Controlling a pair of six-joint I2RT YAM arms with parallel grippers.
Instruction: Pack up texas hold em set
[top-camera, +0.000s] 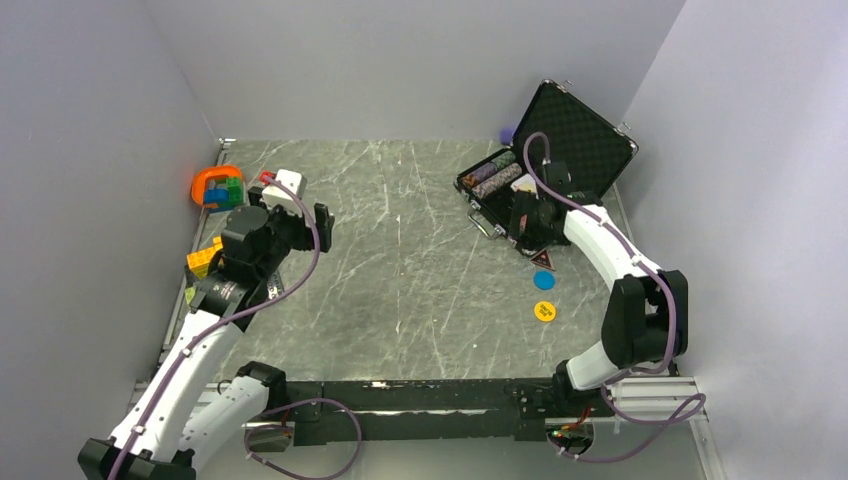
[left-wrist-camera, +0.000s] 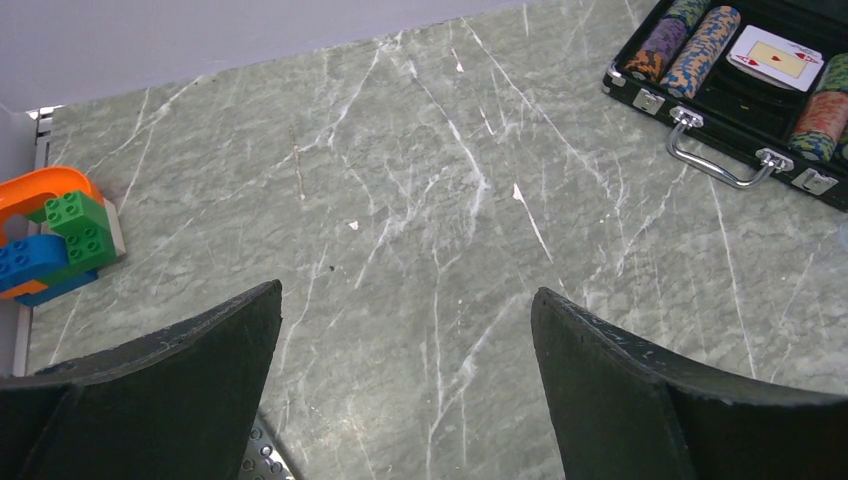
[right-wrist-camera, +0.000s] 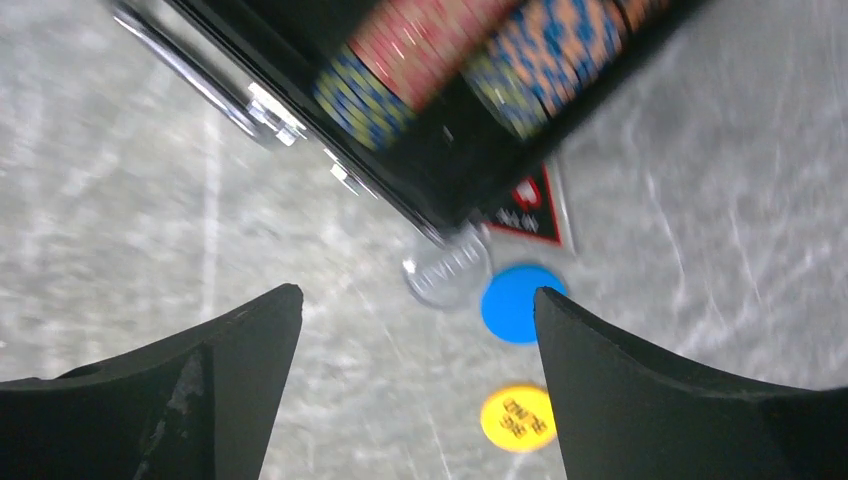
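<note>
Open briefcase (top-camera: 585, 135) at the tabletop's (top-camera: 400, 270) far right, toy blocks (top-camera: 218, 188) at its far left.
Chip stacks (top-camera: 490, 176) and card deck (top-camera: 524, 184) lie inside; a disc (top-camera: 544, 281) and, nearer, a second disc (top-camera: 544, 311) lie before it, perhaps a small card (top-camera: 541, 259) between.

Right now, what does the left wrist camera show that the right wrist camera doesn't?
Only left wrist: the orange ring with toy blocks, and a card in the case. Only right wrist: the blue disc and yellow disc outside the case. Both: the case with chip stacks; the left gripper and right gripper are each open.

grey marble tabletop (top-camera: 420, 260), plain lilac walls (top-camera: 400, 60)
</note>
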